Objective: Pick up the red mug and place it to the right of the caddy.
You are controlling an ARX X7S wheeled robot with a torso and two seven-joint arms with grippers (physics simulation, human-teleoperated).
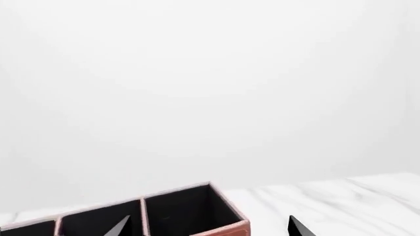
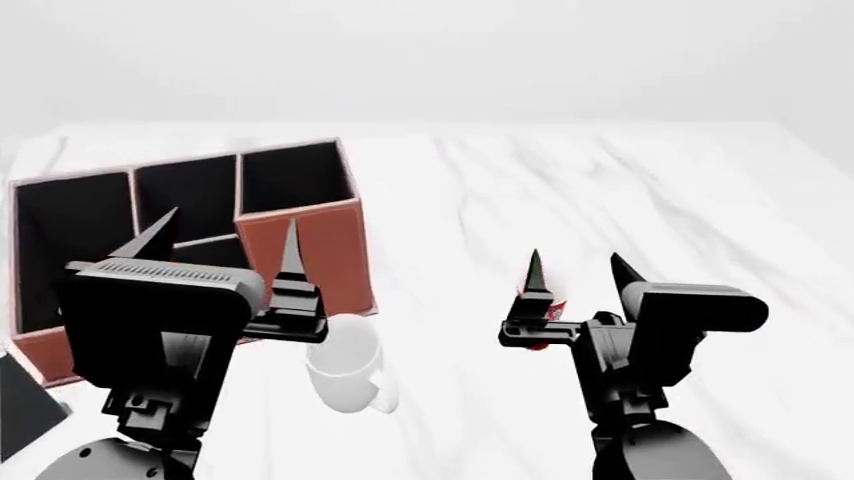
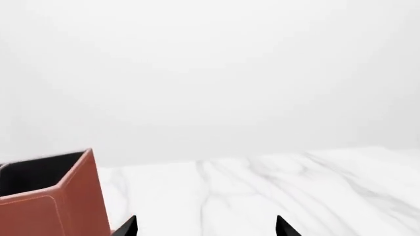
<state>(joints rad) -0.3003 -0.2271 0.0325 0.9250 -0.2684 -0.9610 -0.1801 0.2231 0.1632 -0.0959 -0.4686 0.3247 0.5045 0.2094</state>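
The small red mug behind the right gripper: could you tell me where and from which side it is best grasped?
Only a sliver of the small red mug shows beneath the right gripper, on the white marble table. Probably grip its body across the sides, coming down from above. Its handle is hidden, so check first; the open right gripper already hangs over it.

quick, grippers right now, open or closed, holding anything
left gripper: open, holding nothing.
right gripper: open, holding nothing; the red mug sits below it, mostly hidden.
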